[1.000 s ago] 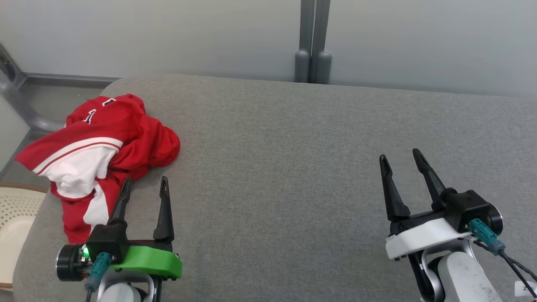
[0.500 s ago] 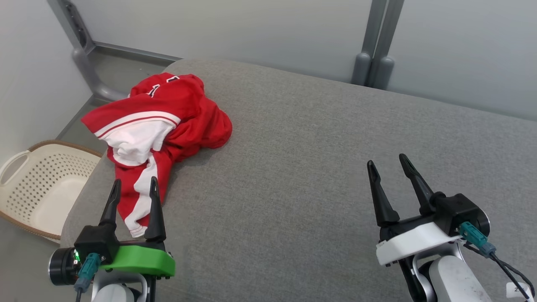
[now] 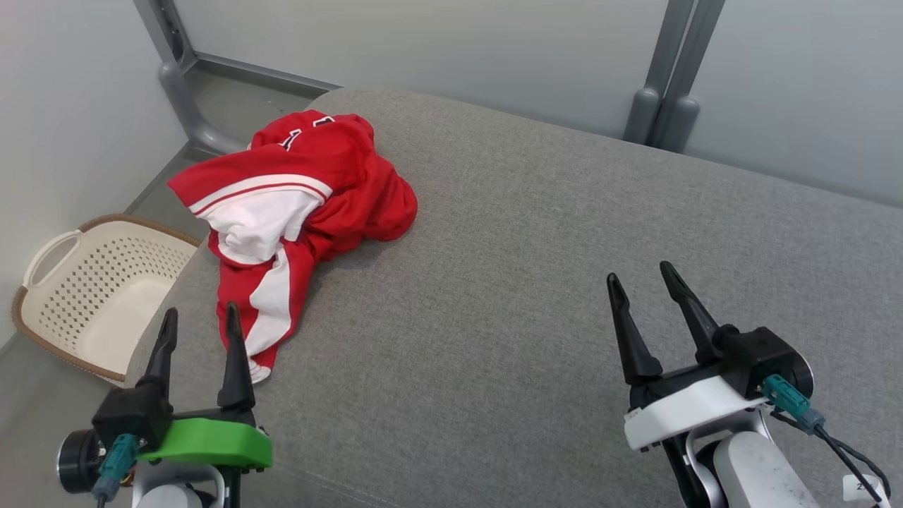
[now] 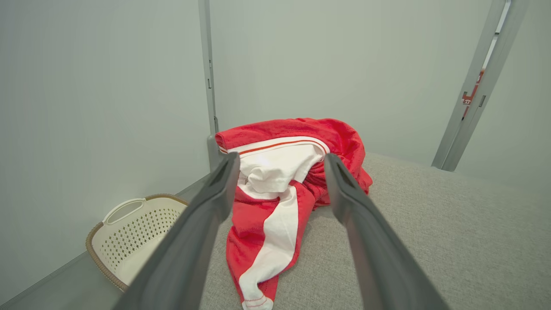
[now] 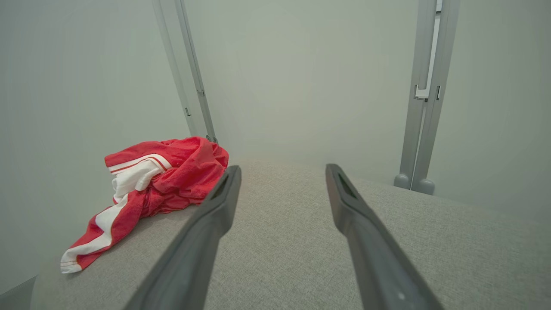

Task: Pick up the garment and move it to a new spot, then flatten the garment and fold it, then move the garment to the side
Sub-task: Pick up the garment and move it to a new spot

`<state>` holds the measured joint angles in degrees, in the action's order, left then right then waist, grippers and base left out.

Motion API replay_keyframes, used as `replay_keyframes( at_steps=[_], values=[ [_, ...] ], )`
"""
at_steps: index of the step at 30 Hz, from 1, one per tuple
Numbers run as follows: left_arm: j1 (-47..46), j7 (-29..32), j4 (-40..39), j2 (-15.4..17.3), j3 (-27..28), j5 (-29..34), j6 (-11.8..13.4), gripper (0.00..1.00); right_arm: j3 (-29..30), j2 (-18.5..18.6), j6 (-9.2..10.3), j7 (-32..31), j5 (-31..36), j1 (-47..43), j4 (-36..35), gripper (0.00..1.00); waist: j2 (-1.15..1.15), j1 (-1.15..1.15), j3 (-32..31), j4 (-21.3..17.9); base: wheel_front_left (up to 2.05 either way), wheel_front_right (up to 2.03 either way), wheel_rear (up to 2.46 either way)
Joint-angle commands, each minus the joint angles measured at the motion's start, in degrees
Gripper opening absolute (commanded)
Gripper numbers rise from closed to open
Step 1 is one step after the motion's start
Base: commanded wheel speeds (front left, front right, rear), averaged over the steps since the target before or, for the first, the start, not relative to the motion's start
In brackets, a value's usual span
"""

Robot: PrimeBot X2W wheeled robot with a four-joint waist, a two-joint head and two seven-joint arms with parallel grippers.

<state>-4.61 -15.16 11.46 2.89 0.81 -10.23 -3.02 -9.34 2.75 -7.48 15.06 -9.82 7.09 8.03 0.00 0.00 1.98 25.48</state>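
While left tool (image 3: 200, 308) and right tool (image 3: 638, 271) gape, garment (image 3: 317, 183) heaped on grey cushion (image 3: 529, 282), basket (image 3: 106, 275) on floor (image 3: 35, 423).

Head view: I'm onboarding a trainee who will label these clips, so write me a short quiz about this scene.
1. True or false: the left gripper is open and holds nothing.
2. Fill in: the garment lies crumpled at the cushion's robot-____ end.
3. The basket stands: A on the cushion; B on the floor beside the cushion; C on the garment.
Key: 1 true; 2 left; 3 B.
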Motion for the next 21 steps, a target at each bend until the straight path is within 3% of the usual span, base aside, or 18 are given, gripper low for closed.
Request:
replay_keyframes(
  at_steps=[1, 5, 11, 21],
  values=[
    [-0.32, 0.03, 0.5, 0.39, 0.81, -0.79, 0.25, 1.0, -0.1, 0.24, -0.03, 0.18, 0.09, 0.32, -0.08, 1.0, 0.0, 0.0, 0.39, -0.48, 0.0, 0.0, 0.0],
    [-2.76, 3.42, 0.49, 1.55, 1.44, -2.94, -0.94, 1.0, -0.16, 0.25, -0.03, 0.17, 0.56, 0.69, -0.46, 1.0, 0.0, 0.0, 1.23, -1.23, 0.0, 0.0, 0.0],
    [-9.41, 12.01, -0.66, 7.29, 1.4, -3.84, -2.52, 1.0, -0.28, 0.25, -0.03, 0.18, 1.4, 1.69, -1.11, 1.0, 0.0, 0.0, 3.18, -2.12, 0.0, 0.0, 0.0],
    [-24.5, 27.53, 7.68, 15.7, 3.83, -9.15, -3.61, 1.0, -1.03, 0.29, -0.03, 0.17, 1.06, 5.12, -1.84, 1.0, 0.0, 0.0, 7.55, -7.11, 0.0, 0.0, 0.0]
  ],
)
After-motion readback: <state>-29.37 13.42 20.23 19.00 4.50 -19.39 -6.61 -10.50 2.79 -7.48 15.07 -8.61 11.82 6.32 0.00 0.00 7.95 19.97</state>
